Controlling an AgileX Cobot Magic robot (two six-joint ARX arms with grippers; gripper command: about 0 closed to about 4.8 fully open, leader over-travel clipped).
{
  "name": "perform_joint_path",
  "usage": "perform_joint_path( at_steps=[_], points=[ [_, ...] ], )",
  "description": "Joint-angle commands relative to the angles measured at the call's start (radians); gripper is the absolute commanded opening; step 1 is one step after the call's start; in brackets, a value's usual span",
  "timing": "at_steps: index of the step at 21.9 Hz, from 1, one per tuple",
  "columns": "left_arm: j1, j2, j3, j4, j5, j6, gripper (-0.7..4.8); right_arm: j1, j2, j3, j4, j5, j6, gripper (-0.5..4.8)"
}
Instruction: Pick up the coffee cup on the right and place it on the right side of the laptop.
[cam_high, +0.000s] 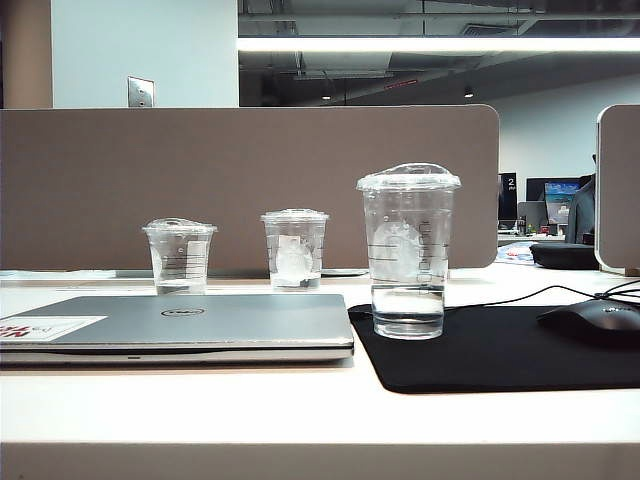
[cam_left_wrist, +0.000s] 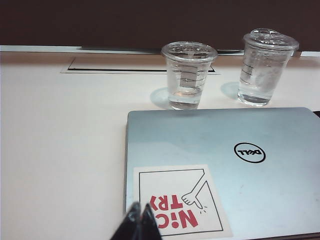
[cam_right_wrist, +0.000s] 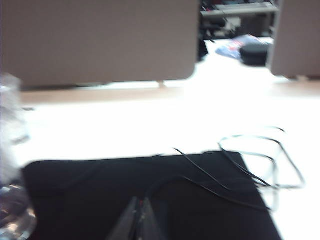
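We note the right end effector (cam_right_wrist: 140, 220) closed, empty, above the black mat (cam_right_wrist: 100, 200); left end effector (cam_left_wrist: 141, 220) closed over the laptop (cam_left_wrist: 225, 165). Coffee cup (cam_high: 408, 250) stands free.

Coffee cup (cam_high: 408, 250) clear glossy plastic; laptop (cam_high: 200, 325) matt metal; mousepad (cam_high: 500, 350) black cloth

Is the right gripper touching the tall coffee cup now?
Apart. In the right wrist view the right gripper, jaws shut, is over the black mat, with open mat between it and the coffee cup at the frame's edge.
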Motion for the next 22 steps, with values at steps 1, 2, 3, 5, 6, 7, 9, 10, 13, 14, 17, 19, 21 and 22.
perform_joint_path(
  at_steps=[1, 2, 3, 5, 6, 7, 9, 10, 13, 14, 17, 19, 21, 22],
  points=[
    [0.001, 0.000, 0.003, 0.009, 0.004, 0.002, -0.05, -0.124, -0.129, 0.002, -0.183, -0.052, 0.002, -0.06],
    [0.001, 0.000, 0.003, 0.009, 0.004, 0.002, -0.05, -0.169, -0.191, 0.002, -0.246, -0.052, 0.002, -0.06],
    [0.001, 0.000, 0.003, 0.010, 0.004, 0.002, -0.05, -0.189, -0.221, 0.002, -0.273, -0.053, 0.002, -0.06],
    [0.001, 0.000, 0.003, 0.009, 0.004, 0.002, -0.05, -0.219, -0.293, 0.001, -0.332, -0.053, 0.002, -0.06],
    [0.001, 0.000, 0.003, 0.009, 0.004, 0.002, -0.05, -0.222, -0.343, 0.001, -0.367, -0.054, 0.002, -0.06],
    [0.001, 0.000, 0.003, 0.009, 0.004, 0.002, -0.05, -0.222, -0.393, 0.001, -0.394, -0.057, 0.000, -0.06],
    [0.001, 0.000, 0.003, 0.009, 0.004, 0.002, -0.05, -0.222, -0.481, 0.000, -0.416, -0.061, -0.005, -0.06],
    [0.001, 0.000, 0.003, 0.009, 0.004, 0.002, -0.05, -0.222, -0.502, 0.000, -0.415, -0.080, -0.005, -0.06],
    [0.001, 0.000, 0.003, 0.009, 0.004, 0.002, -0.05, -0.220, -0.584, -0.005, -0.422, -0.176, -0.058, -0.06],
    [0.001, 0.000, 0.003, 0.009, 0.004, 0.002, -0.05, -0.220, -0.600, -0.005, -0.433, -0.186, -0.062, -0.06],
    [0.001, 0.000, 0.003, 0.009, 0.004, 0.002, -0.05, -0.220, -0.671, -0.005, -0.510, -0.187, -0.061, -0.06],
    [0.001, 0.000, 0.003, 0.009, 0.004, 0.002, -0.05, -0.220, -0.700, -0.010, -0.557, -0.186, -0.060, -0.06],
    [0.001, 0.000, 0.003, 0.010, 0.004, 0.002, -0.05, -0.217, -0.701, -0.025, -0.560, -0.187, -0.057, -0.06],
    [0.001, 0.000, 0.003, 0.009, 0.004, 0.002, -0.05, -0.211, -0.701, -0.030, -0.561, -0.187, -0.056, -0.06]
  ],
)
